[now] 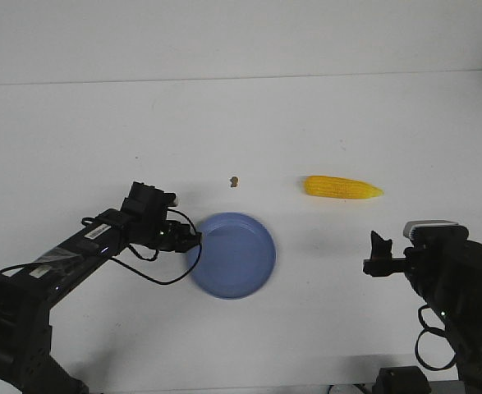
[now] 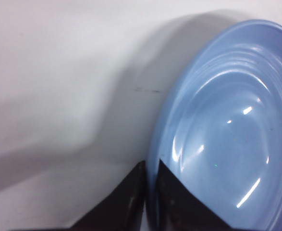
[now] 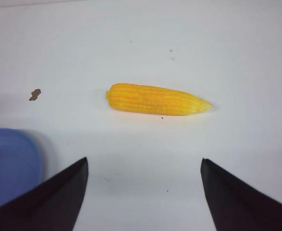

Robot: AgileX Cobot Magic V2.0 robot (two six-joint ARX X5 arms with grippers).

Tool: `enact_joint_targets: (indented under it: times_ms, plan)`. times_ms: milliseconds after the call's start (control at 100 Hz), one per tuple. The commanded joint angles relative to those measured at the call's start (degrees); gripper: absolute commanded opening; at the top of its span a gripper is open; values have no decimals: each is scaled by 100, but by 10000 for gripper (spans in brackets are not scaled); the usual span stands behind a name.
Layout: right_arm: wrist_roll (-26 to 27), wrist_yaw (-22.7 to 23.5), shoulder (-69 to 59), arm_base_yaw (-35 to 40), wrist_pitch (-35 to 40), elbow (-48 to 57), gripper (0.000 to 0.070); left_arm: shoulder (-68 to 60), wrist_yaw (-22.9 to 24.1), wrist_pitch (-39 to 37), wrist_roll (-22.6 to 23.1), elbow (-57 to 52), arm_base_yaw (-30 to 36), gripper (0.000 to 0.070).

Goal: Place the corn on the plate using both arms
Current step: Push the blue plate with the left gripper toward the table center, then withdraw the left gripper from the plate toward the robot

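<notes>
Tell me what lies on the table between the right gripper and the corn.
Nothing. In the right wrist view, the stretch from the open right gripper to the corn is bare white table. The front view agrees.

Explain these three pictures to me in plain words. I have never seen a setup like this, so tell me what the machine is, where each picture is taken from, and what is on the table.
This is a robot with two black arms, each ending in a two-fingered claw. The wide picture looks forward over a white table; the other two come from small cameras on the arms' wrists, so the dark wedges at their lower edge are the claw fingers.

On the table lie a blue plate, a yellow corn cob and a tiny brown speck. The corn lies on the table, apart from the plate.

The left claw is pinched on the plate's rim: its wrist picture shows the rim between two nearly closed fingers. The right claw is open and empty, pointing toward the corn, which shows between its spread fingers.
</notes>
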State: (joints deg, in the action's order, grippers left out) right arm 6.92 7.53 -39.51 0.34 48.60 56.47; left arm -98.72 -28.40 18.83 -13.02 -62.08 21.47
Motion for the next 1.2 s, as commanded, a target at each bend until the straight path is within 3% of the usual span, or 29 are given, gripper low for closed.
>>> enact_joint_targets:
  times_ms: [0, 190, 460, 560, 830, 980, 1190]
  plan:
    - [57, -4, -31, 9, -55, 85, 493, -109, -33, -9, 31, -44, 35, 51]
    - [57, -4, -31, 9, -57, 85, 493, -109, -26, -7, 7, -44, 35, 245]
    - [57, -4, -31, 9, -57, 85, 493, -107, -26, -9, -11, -44, 33, 592]
    - [57, -4, -31, 9, -57, 85, 493, -96, -26, 0, -4, -50, 7, 679]
    - [57, -4, -31, 9, -59, 85, 493, 293, -26, 79, 264, -55, -221, 683]
    - [57, -4, -31, 9, -61, 85, 493, 846, 26, 103, 632, -55, -442, 679]
    - [55, -4, -31, 9, -61, 85, 493, 1860, 1005, 269, 1346, -55, -750, 678]
